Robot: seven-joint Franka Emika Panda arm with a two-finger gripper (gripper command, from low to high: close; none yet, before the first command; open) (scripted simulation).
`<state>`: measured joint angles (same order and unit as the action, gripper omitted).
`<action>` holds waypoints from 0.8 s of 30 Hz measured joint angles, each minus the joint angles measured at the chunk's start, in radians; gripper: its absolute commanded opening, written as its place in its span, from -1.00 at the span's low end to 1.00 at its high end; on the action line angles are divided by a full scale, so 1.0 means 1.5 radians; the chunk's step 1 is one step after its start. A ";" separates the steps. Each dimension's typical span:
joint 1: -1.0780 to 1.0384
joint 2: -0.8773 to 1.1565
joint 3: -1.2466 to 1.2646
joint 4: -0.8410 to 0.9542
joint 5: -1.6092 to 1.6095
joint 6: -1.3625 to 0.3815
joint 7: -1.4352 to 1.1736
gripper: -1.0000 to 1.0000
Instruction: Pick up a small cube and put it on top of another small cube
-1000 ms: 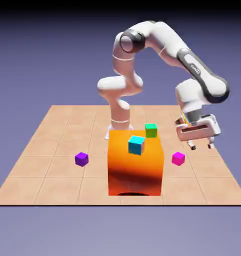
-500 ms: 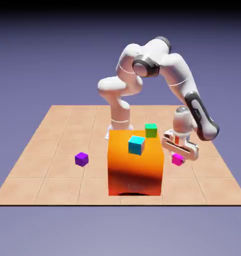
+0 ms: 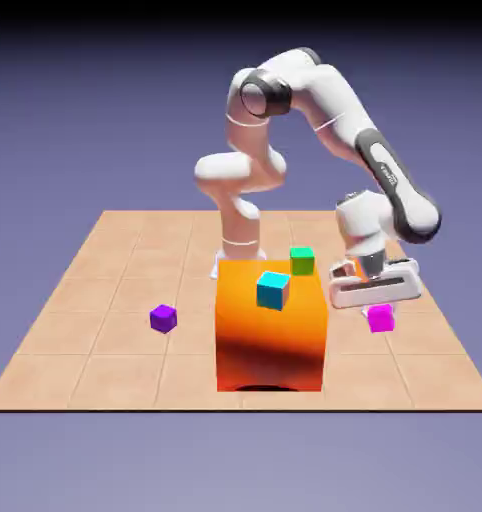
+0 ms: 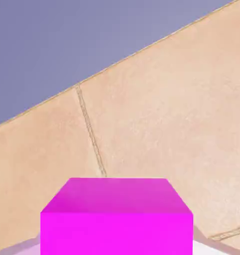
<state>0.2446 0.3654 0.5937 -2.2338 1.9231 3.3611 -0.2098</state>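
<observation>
the jaws (image 3: pixel 381 306) grasped the small magenta cube (image 3: pixel 381 318), which hung at their tips just to the exterior view's right of the orange block (image 3: pixel 272 335), low over the tiled counter (image 3: pixel 105 350), and filled the hand view's bottom.

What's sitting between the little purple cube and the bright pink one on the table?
In the exterior view, the big orange block stands between the purple cube and the pink cube.
</observation>
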 measured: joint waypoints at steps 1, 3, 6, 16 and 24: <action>0.001 -0.009 -0.010 -0.001 -0.029 -0.020 -0.007 -1.00; 0.002 -0.027 -0.031 -0.002 -0.087 -0.059 -0.022 -1.00; 0.003 -0.055 -0.062 -0.004 -0.174 -0.117 -0.044 -1.00; 0.008 -0.146 -0.165 -0.010 -0.464 -0.313 -0.117 -1.00; 0.009 -0.218 -0.248 -0.015 -0.695 -0.470 -0.176 -1.00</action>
<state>0.2587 0.0376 0.2218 -2.2562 0.8801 2.6563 -0.4739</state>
